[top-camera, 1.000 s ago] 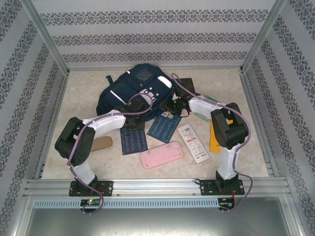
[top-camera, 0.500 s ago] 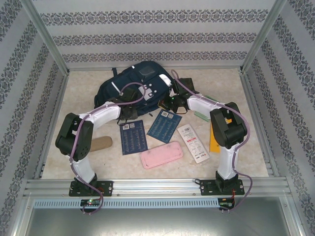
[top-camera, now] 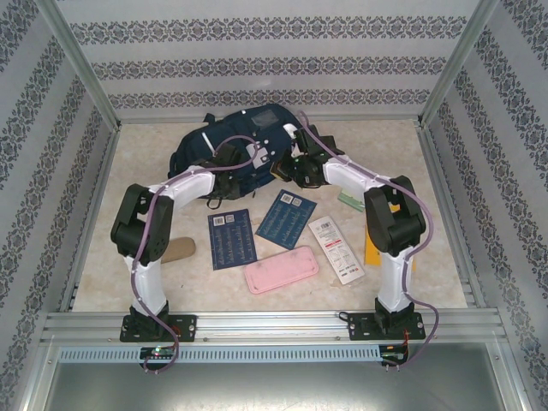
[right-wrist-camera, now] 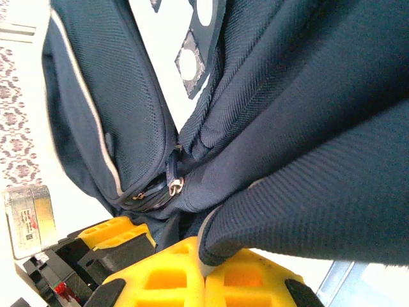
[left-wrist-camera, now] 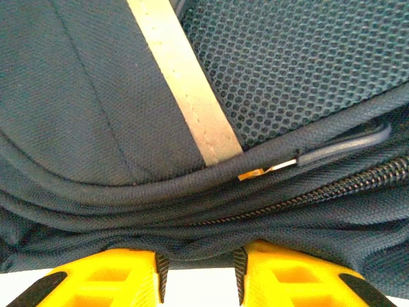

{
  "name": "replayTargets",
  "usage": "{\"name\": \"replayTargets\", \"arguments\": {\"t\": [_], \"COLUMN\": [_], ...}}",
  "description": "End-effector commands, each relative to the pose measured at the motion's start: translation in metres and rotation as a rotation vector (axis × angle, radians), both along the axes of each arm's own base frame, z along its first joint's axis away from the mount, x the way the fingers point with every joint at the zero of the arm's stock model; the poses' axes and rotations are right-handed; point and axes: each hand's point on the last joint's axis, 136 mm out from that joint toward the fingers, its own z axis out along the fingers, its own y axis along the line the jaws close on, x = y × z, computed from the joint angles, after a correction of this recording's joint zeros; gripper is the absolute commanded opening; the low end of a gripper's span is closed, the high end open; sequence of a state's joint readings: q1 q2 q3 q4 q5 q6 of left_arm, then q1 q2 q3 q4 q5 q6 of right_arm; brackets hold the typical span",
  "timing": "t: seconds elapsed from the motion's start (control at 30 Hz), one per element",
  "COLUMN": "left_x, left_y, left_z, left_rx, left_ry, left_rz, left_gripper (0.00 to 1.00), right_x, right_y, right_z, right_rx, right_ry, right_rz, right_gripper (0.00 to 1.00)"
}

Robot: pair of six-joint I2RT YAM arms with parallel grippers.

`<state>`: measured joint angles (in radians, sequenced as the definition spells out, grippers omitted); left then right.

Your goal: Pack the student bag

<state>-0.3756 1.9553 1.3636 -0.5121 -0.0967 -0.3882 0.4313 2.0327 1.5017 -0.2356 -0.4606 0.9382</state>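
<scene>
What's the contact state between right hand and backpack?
Touching. The right wrist view shows the right hand with its yellow fingers pinched onto a fold of the backpack fabric, no gap.

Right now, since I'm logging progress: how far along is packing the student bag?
Done: nothing visibly packed. The pink pencil case, two blue cards and white packet lie outside the student bag. In hand: the right gripper has its jaws shut on a fold of bag fabric; the left gripper sits against its zipper seam. Remaining: opening it, loading everything.
</scene>
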Motion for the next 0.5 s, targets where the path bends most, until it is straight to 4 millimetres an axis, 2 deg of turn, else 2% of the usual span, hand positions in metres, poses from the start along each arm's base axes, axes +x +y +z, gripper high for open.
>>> {"name": "replayTargets", "arguments": {"t": [0.0, 0.2, 0.33, 0.47], "left_x": [0.039, 0.034, 0.027, 0.019], "left_y": [-0.001, -0.01, -0.017, -0.035], "left_z": [0.005, 0.011, 0.023, 0.033], "left_rx": [0.025, -0.047, -0.075, -0.12], "left_ry": [-0.105, -0.126, -0.17, -0.195], "left_rz": [-0.025, -0.018, -0.049, -0.122], "left_gripper": [0.36, 0.38, 0.39, 0.36], "right_x": [0.015, 0.025, 0.029, 0.029], "right_y": [0.005, 0.005, 0.006, 0.005], "right_z": [0.002, -0.017, -0.017, -0.02], "right_rx": [0.009, -0.028, -0.039, -0.041], "right_ry": [-0.043, -0.036, -0.049, -0.04], "right_rz": [0.024, 0.025, 0.03, 0.027], "right_gripper": [0.0, 0.0, 0.0, 0.0]}}
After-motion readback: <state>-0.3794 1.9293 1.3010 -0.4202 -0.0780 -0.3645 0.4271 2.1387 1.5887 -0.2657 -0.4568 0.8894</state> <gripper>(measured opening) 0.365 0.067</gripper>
